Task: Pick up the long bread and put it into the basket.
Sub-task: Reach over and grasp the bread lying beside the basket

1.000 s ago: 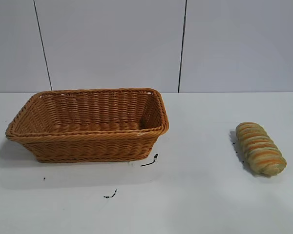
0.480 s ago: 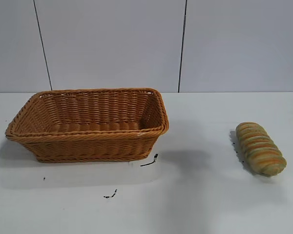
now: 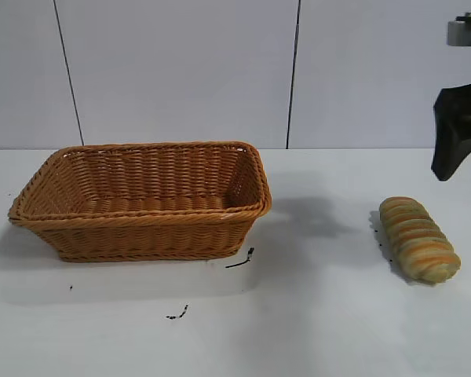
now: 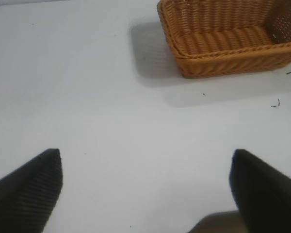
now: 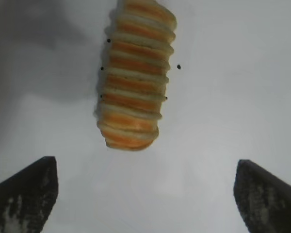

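Note:
The long bread [image 3: 418, 239], tan with orange-brown crosswise stripes, lies on the white table at the right; it also shows in the right wrist view [image 5: 134, 75]. The orange-brown wicker basket [image 3: 55, 206] stands at the left and is empty; it also shows in the left wrist view [image 4: 184, 48]. My right gripper [image 3: 455, 145] hangs at the right edge, above and behind the bread; in its wrist view it [image 5: 146, 194] is open and empty, short of the bread's near end. My left gripper [image 4: 146, 189] is open and empty over bare table, away from the basket, and is out of the exterior view.
Small black marks [image 3: 242, 260] lie on the table in front of the basket's right corner, with another mark [image 3: 177, 314] nearer the front. A grey panelled wall [image 3: 298, 71] stands behind the table.
My right gripper has come into the exterior view at the upper right, and its shadow has spread across the table between basket and bread. The bread and basket have not moved.

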Available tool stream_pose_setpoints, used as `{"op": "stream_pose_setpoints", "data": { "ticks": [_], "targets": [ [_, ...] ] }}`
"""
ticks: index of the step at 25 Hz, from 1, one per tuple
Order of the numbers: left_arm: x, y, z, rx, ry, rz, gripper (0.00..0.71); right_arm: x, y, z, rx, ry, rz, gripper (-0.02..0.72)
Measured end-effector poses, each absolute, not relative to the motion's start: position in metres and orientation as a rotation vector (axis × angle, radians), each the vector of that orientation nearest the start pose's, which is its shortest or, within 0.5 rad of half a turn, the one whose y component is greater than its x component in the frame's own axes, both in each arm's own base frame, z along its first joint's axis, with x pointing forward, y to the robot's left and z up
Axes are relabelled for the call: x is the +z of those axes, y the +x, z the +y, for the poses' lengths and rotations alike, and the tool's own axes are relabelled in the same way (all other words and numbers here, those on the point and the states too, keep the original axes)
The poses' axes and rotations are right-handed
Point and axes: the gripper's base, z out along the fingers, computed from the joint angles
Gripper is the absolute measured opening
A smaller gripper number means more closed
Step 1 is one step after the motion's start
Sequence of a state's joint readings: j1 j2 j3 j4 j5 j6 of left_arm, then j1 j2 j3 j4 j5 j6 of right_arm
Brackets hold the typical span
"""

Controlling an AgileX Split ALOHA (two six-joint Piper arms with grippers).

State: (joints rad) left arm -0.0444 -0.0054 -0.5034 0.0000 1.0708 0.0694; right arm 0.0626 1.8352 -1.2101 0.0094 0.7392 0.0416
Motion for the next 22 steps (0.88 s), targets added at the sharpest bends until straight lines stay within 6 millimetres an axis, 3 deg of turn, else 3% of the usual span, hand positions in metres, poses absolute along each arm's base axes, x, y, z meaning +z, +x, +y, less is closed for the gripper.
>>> {"op": "stream_pose_setpoints", "data": {
  "ticks": [8, 16, 22],
  "targets": [
    [0.277, -0.007, 0.000, 0.016, 0.116, 2.042, 0.696, 0.145, 0.398, 0.025, 0.032, -0.006, 2.872, 0.681],
    [0.277, -0.007, 0.000, 0.016, 0.116, 2.042, 0.696, 0.113, 0.401, 0.026, 0.027, -0.011, 2.928, 0.681],
    [0.277, -0.007, 0.000, 0.016, 0.116, 2.042, 0.696, 0.107, 0.401, 0.026, 0.025, -0.017, 2.940, 0.681]
  ]
}}
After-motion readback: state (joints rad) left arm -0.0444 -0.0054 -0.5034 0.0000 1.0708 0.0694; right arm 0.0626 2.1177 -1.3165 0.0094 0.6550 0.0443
